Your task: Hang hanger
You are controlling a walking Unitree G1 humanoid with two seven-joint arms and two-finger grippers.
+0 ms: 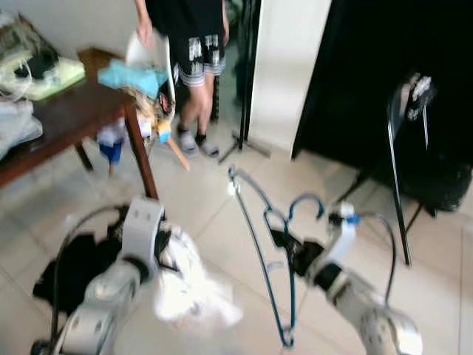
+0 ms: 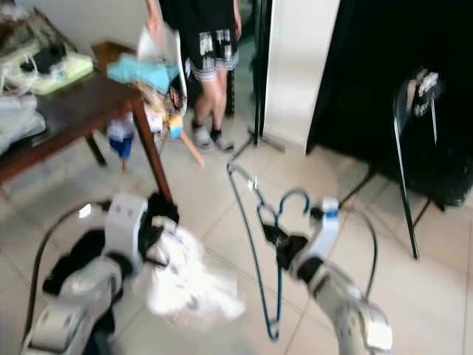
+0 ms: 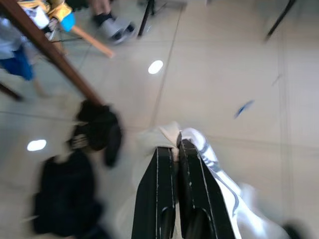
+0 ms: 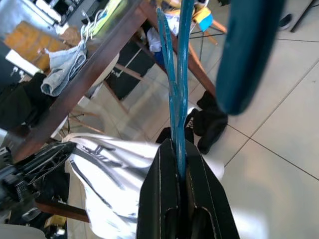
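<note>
Gripping one hanger (image 1: 259, 244), right gripper (image 1: 284, 244); left gripper (image 3: 174, 149) clamps one garment (image 1: 192, 285).

Teal-blue hanger (image 1: 260, 244) between black fingers (image 4: 164, 189), white garment (image 2: 188, 285) with dark stripes, dark brown table (image 1: 70, 118), pale floor tiles (image 1: 214, 222)

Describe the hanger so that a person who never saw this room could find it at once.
Start at the tiled floor before the dark wooden table. Above it, the right end effector is shut on a thin blue wire hanger. Unlike the soft white garment in the left end effector, it is a bare, stiff frame with a curled hook.
</note>
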